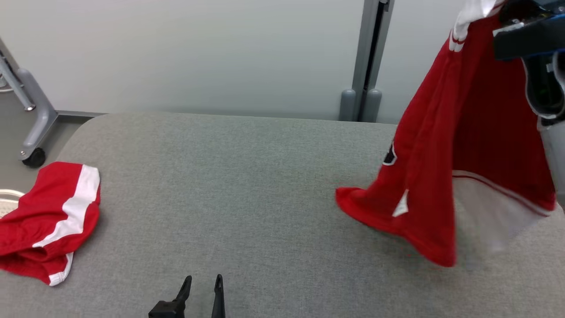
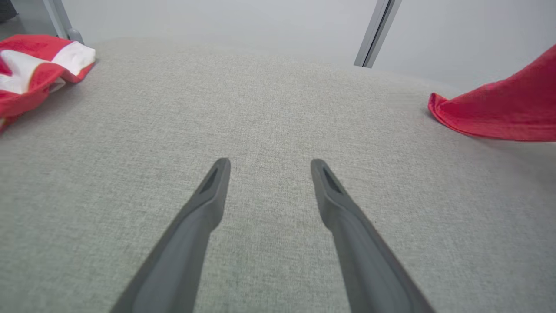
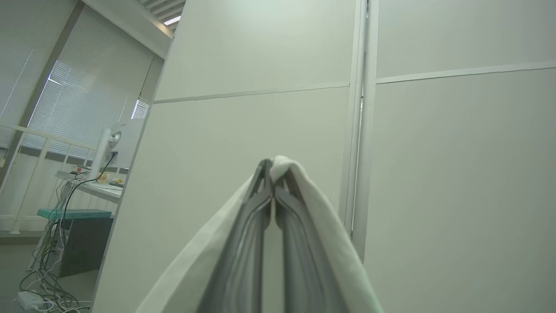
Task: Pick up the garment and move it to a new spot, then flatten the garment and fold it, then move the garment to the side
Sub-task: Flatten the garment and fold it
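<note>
A red garment with white trim hangs at the far right of the head view, lifted by its white edge. My right gripper is shut on that white cloth, which drapes over both fingers in the right wrist view. The garment's lower corner reaches down to the grey fabric table. My left gripper stays low at the table's near edge, open with nothing between its fingers.
A second red and white garment lies crumpled at the table's left edge. A wheeled metal frame leg stands beyond it. A grey post rises against the pale wall behind.
</note>
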You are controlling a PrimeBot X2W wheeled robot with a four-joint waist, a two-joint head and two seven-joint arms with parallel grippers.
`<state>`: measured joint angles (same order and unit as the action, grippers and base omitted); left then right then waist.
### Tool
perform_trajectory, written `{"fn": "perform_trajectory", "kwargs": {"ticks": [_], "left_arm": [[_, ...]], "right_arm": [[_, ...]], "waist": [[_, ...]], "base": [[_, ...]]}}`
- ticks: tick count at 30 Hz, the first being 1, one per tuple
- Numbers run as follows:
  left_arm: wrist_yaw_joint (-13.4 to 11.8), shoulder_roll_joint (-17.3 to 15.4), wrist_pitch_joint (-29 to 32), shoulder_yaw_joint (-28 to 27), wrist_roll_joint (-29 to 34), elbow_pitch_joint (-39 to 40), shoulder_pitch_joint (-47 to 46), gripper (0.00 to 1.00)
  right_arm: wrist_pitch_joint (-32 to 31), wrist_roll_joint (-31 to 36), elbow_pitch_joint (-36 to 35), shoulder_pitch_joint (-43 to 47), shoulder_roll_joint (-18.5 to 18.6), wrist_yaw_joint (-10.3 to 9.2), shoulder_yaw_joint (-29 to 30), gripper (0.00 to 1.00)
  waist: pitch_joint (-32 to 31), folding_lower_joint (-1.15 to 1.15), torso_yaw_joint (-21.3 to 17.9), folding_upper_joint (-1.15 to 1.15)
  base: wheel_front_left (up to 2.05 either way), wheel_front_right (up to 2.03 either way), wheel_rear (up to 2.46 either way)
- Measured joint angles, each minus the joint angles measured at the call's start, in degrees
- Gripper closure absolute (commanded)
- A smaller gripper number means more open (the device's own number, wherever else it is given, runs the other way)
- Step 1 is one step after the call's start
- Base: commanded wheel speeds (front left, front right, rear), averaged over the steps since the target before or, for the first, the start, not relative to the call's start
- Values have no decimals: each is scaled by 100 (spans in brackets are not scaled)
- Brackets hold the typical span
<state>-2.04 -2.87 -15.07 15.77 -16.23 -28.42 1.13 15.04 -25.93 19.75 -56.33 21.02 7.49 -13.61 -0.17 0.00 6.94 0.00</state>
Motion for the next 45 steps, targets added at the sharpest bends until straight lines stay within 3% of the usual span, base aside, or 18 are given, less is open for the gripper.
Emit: {"fn": "perform_trajectory", "kwargs": {"ticks": [6, 10, 16, 21, 27, 32, 37, 38, 39, 45], "left_arm": [[-54, 0, 1, 207, -134, -11, -54, 0], [-98, -1, 0, 247, -198, -47, -57, 0], [-122, -1, 0, 141, -191, -62, -16, 0], [-136, -3, 0, -35, -88, -54, 53, 0], [-94, -3, 1, -141, -13, 1, 18, 0], [-48, -3, 0, -178, 71, 47, -153, 0], [10, 1, 0, -175, 126, 107, -363, 0], [20, -2, 0, -174, 127, 112, -387, 0], [47, -3, 0, -180, 116, 115, -406, 0], [119, -1, 0, -101, -140, -53, -614, 0]], "right_arm": [[0, 169, 441, -684, -66, 0, -818, 100], [-1, 232, 515, -1102, -237, 0, -1054, 100], [0, 209, 546, -1110, -234, 0, -756, 100], [-1, 124, 904, -92, 83, 0, -388, 100], [-2, -499, 1110, 1697, 343, 0, -226, 100], [-3, -710, 1268, 3023, 353, -1, 111, 100], [-4, -471, 1370, 3732, 248, 0, 68, 100], [-5, -343, 1416, 3794, 248, 0, 45, 80], [-4, -222, 1499, 3829, 227, 0, 58, 0], [-4, 433, 1447, 3834, -85, 0, 658, 0]], "waist": [[32, 0, 438, 0], [67, 0, 717, 0], [80, 0, 872, 0], [123, 0, 658, 0], [349, 0, 255, 0], [511, 0, -86, 1], [611, 0, -409, 1], [623, 0, -468, 0], [634, 0, -526, 0], [689, -1, -803, 0]], "base": [[0, 0, 0], [0, 0, 0], [0, 0, 0], [0, 0, 0], [0, 0, 0], [0, 0, 0], [0, 0, 0], [0, 0, 0], [0, 0, 0], [0, 0, 0]]}}
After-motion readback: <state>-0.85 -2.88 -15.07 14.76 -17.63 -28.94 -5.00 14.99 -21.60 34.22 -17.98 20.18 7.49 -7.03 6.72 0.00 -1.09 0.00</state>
